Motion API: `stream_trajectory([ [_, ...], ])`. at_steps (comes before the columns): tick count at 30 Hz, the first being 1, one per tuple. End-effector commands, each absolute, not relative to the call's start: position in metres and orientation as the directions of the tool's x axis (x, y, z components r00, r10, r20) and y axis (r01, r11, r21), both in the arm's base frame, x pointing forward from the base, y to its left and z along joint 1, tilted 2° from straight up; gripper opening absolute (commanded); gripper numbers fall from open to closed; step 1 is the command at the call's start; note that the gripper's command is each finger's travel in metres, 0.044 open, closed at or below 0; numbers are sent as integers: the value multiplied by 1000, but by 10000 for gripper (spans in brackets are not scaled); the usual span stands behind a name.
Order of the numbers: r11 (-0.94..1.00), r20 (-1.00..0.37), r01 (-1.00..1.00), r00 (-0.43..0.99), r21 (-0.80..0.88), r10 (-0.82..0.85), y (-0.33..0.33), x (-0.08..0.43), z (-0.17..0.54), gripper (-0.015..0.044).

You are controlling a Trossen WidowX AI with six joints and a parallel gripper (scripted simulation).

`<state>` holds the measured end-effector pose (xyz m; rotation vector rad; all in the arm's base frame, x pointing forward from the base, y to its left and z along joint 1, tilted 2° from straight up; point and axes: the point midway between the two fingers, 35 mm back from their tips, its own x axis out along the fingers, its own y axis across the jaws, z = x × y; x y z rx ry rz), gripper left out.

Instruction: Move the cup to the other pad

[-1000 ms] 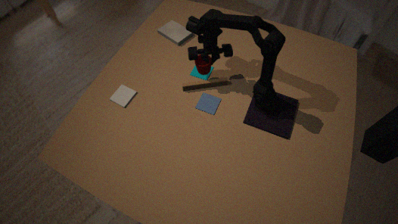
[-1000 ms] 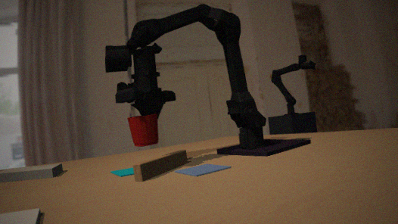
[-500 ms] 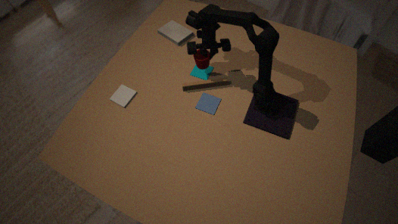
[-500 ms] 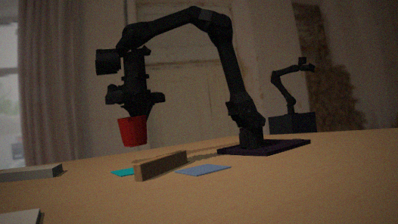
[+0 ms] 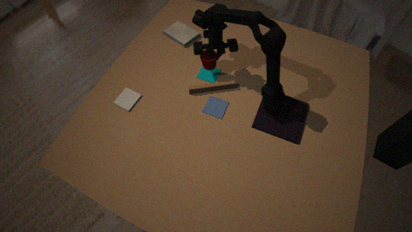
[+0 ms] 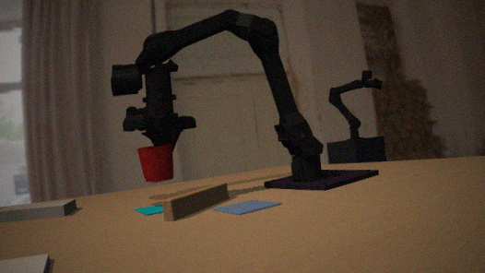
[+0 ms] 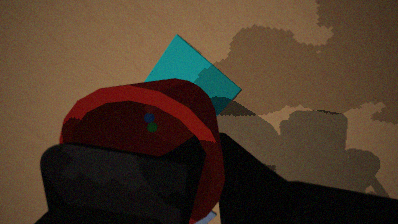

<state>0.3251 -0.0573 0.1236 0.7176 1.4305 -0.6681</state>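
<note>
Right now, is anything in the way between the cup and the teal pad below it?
Nothing visible. The cup, held in the tool, hangs in open air over the teal pad. The wooden bar lies beside that pad, toward the blue pad.

Wrist view: gripper point(image 7: 200, 165) body covers lower part of cup point(image 7: 145, 120); fingertips visible. Teal pad point(image 7: 192, 70) lower corner hidden behind cup rim. Blue pad point(image 7: 207, 218) only sliver at bottom edge.

Exterior view: wooden bar point(image 6: 195, 201) hides right part of teal pad point(image 6: 148, 209). Grey block point(image 6: 25, 264) cut by lower left corner.
</note>
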Motion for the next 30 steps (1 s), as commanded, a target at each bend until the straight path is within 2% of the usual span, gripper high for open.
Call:
stream_trajectory([
  [1,632,-999,774,33,39,21,-57,325,118,0],
  [30,632,-999,774,33,39,21,-58,328,78,0],
])
